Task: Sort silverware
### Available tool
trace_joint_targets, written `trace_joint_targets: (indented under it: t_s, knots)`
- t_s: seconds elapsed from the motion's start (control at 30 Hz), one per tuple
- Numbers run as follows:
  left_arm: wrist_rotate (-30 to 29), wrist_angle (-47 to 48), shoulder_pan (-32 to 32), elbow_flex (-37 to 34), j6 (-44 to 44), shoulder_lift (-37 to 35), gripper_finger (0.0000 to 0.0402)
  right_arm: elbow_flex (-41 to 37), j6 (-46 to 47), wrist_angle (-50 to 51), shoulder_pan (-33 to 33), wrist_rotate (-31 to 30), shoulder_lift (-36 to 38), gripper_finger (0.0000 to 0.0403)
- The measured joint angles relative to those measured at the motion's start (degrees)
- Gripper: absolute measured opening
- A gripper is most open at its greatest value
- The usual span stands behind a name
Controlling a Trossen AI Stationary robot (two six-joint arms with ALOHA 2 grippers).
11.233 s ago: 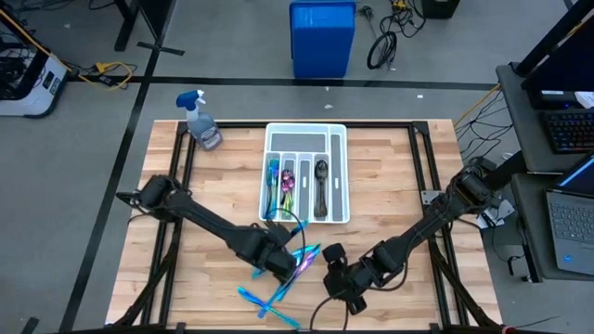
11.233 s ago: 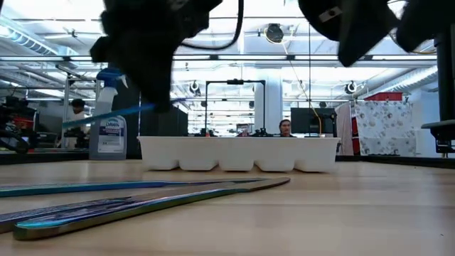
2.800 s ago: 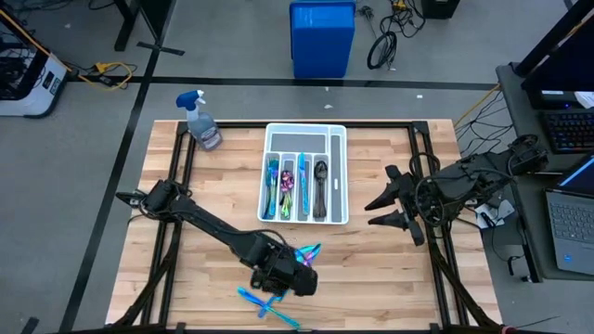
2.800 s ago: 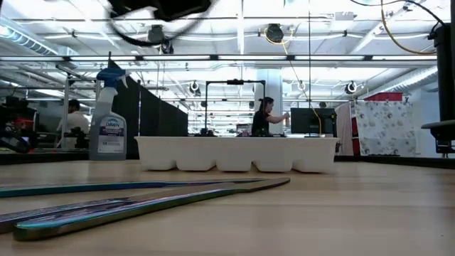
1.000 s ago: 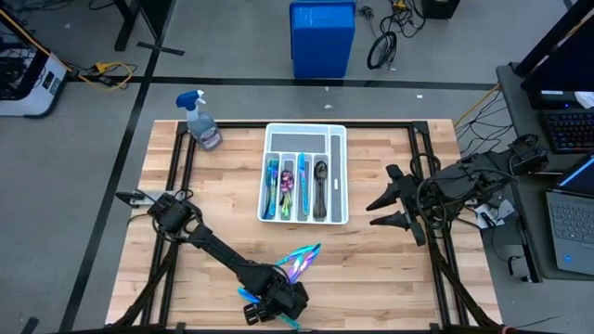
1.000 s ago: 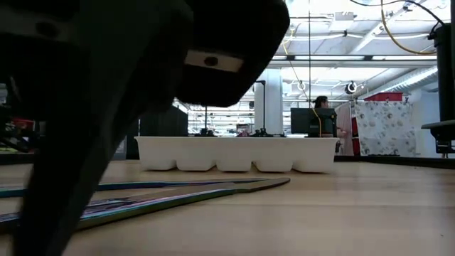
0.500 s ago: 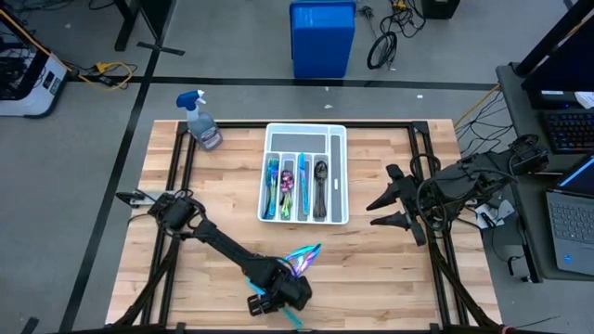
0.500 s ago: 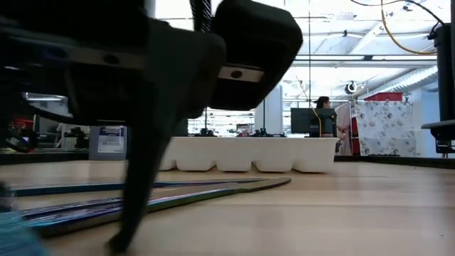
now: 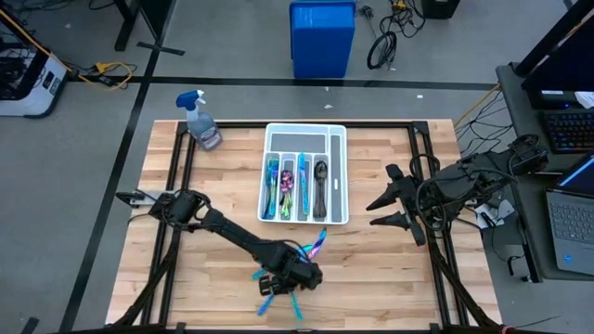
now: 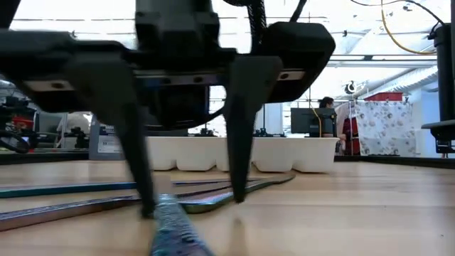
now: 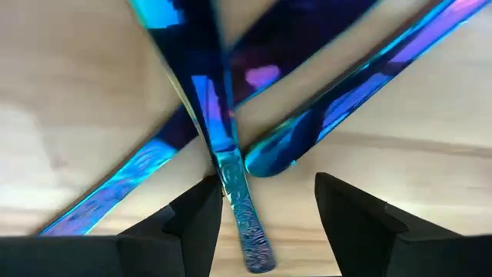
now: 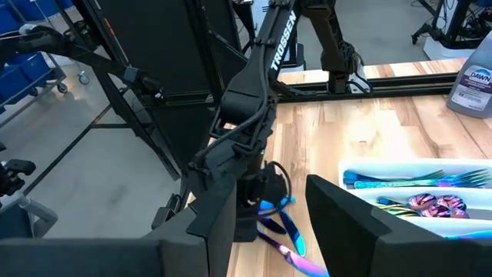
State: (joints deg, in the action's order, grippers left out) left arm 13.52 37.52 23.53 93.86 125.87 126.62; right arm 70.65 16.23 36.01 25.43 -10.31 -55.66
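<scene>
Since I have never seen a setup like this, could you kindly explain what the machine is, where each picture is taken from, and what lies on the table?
It is a robot with two dark arms at a wooden table, sorting cutlery. One picture looks straight down from above, one looks level across the tabletop, and one comes from a camera on each wrist.

The left gripper is down at the near edge of the table, open, its two fingers standing either side of a patterned handle in a small pile of loose blue and purple silverware. It holds nothing yet. The right gripper waits, open, at the table's right side.

The white tray in the middle already holds sorted pieces. A spray bottle stands at the far left corner.
</scene>
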Motion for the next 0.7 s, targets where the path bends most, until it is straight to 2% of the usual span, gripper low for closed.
trace_joint_targets:
  t_s: [0.33,0.43,0.7]
  knots:
    - [0.51,12.38,-2.73,0.09,-10.43,-2.53,0.0194,-0.02,0.02,0.26,-0.02,0.0,-0.04,0.0141]
    - [1.79,10.33,-3.1,0.47,-12.85,-2.87,0.0194,-0.02,0.07,0.54,0.0,0.0,-0.02,0.0141]
    - [1.52,11.87,-2.03,1.14,-17.79,-2.92,0.0194,-0.02,0.52,0.91,0.0,0.02,0.0,0.0141]
